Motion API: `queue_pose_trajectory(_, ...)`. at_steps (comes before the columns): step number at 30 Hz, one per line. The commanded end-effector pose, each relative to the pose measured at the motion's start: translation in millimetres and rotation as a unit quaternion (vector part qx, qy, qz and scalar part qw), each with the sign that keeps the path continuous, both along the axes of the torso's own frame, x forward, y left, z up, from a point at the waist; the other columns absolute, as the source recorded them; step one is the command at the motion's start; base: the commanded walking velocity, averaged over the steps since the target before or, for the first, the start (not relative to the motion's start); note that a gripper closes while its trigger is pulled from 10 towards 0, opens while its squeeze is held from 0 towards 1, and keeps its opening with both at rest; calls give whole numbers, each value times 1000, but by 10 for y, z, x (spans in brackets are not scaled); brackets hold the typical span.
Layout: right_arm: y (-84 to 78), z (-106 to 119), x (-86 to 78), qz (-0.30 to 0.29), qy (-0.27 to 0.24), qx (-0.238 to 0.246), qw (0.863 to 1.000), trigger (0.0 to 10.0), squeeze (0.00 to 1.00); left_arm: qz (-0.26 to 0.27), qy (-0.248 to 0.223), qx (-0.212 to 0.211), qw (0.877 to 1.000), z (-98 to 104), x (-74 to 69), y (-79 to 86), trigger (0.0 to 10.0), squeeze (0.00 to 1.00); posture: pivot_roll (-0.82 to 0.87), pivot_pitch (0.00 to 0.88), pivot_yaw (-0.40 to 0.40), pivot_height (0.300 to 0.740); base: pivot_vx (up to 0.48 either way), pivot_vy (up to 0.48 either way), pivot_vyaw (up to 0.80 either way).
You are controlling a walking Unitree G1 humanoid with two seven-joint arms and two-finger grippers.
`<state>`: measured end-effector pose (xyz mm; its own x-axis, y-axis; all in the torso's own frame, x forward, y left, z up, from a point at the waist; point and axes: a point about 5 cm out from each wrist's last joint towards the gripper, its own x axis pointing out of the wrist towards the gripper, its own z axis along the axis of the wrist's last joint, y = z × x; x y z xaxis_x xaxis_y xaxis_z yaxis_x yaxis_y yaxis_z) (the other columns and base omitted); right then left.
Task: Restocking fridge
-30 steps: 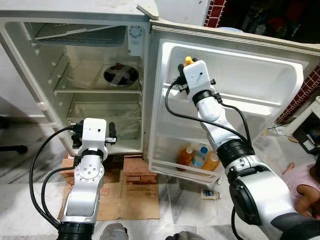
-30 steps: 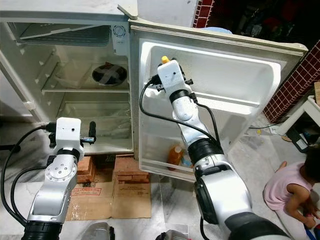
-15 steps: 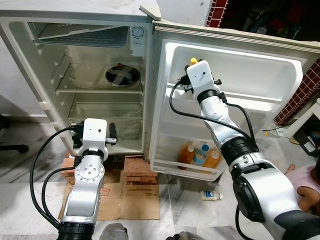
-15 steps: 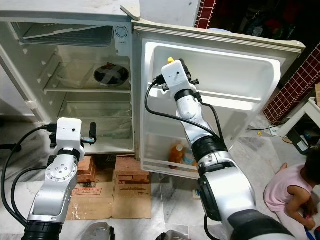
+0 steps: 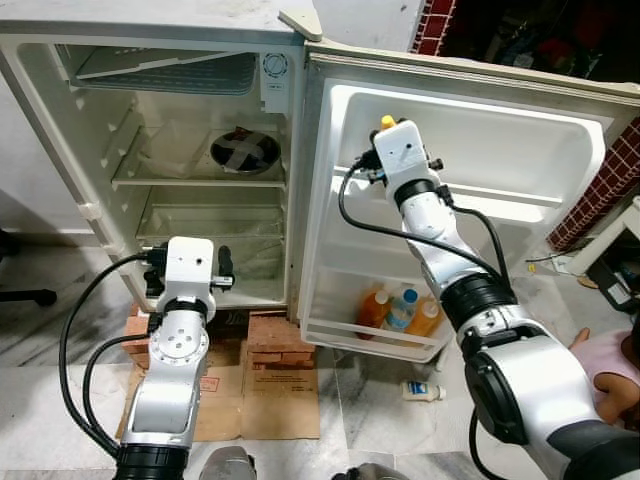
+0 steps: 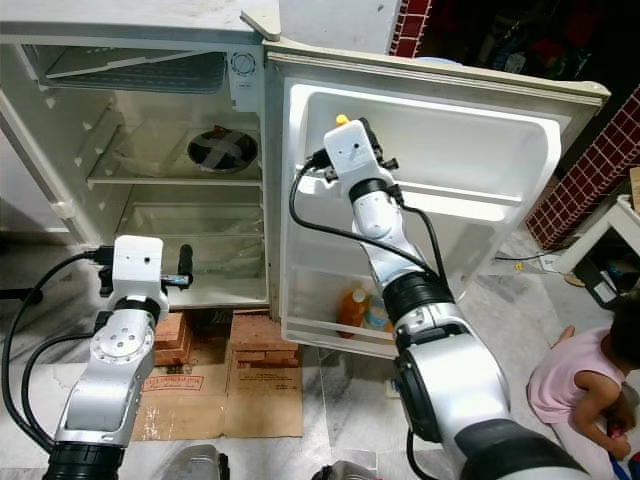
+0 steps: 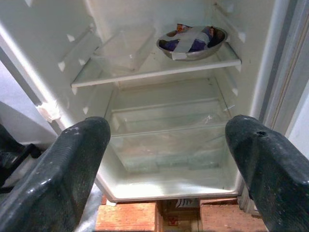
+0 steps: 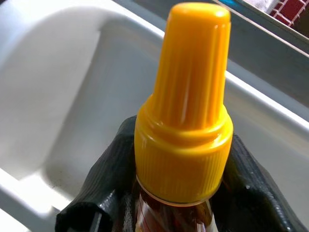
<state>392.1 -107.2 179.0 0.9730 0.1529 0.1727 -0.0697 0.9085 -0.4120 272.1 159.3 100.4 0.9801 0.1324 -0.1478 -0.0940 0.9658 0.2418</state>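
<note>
Head cam: fridge (image 5: 90,210) is standing open, door (image 5: 520,160) swung out to the robot's right. Right arm is reaching up into the upper door compartment, right gripper (image 5: 384,135) carrying a yellow-capped bottle (image 5: 386,122); the cap is poking up just above the white wrist housing, against the door's inner wall. Lower door shelf (image 5: 375,335) is holding two orange bottles (image 5: 373,310) and a blue-capped bottle (image 5: 400,308) between them. A small white bottle (image 5: 421,389) is lying on the floor just below the door. A foil-taped steel bowl (image 5: 244,152) is sitting on the middle shelf of the cabinet. Left gripper (image 5: 222,268) is hanging low in front of the bottom of the cabinet, above the bricks (image 5: 265,335) and cardboard (image 5: 255,390). A person in pink (image 6: 575,385) is sitting at the right edge. Left wrist cam: both black fingers (image 7: 72,164) are sitting wide apart with nothing between them, pointing into the cabinet at the bowl (image 7: 191,41) and the crisper drawer (image 7: 169,140). Right wrist cam: fingers (image 8: 108,179) are clamping the bottle (image 8: 186,125) just below its ribbed cap, one each side of the neck, white door liner behind.
</note>
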Motion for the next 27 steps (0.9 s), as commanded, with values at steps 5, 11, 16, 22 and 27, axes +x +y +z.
queue_pose_trajectory(5, 57, -68, -23, 20, 19, 25, 999, 10000, 1000, -3, 5, 2, 1000, 0, 15, -7, 10000, 0, 130, 0, -97, 740, 0, 0, 0)
queue_pose_trajectory(11, 246, 100, -70, 87, -23, 76, 993, 10000, 1000, -2, 5, 2, 1000, 1, 17, -6, 10000, 0, 129, 0, -97, 740, 0, 0, 0)
queue_pose_trajectory(16, 306, 179, -81, 108, -34, 102, 988, 10000, 1000, -2, 5, 2, 1000, -1, 19, -6, 10000, 0, 129, 0, -98, 740, 0, 0, 0)
queue_pose_trajectory(22, 302, 288, -75, 117, -52, 118, 985, 10000, 1000, 0, 5, 2, 1000, -2, 21, -5, 10000, 0, 129, 0, -98, 740, 0, 0, 0)
queue_pose_trajectory(27, 265, 411, -77, 121, -73, 150, 979, 10000, 1000, 0, 6, 2, 1000, -3, 21, -4, 10000, 0, 129, 0, -98, 740, 0, 0, 0)
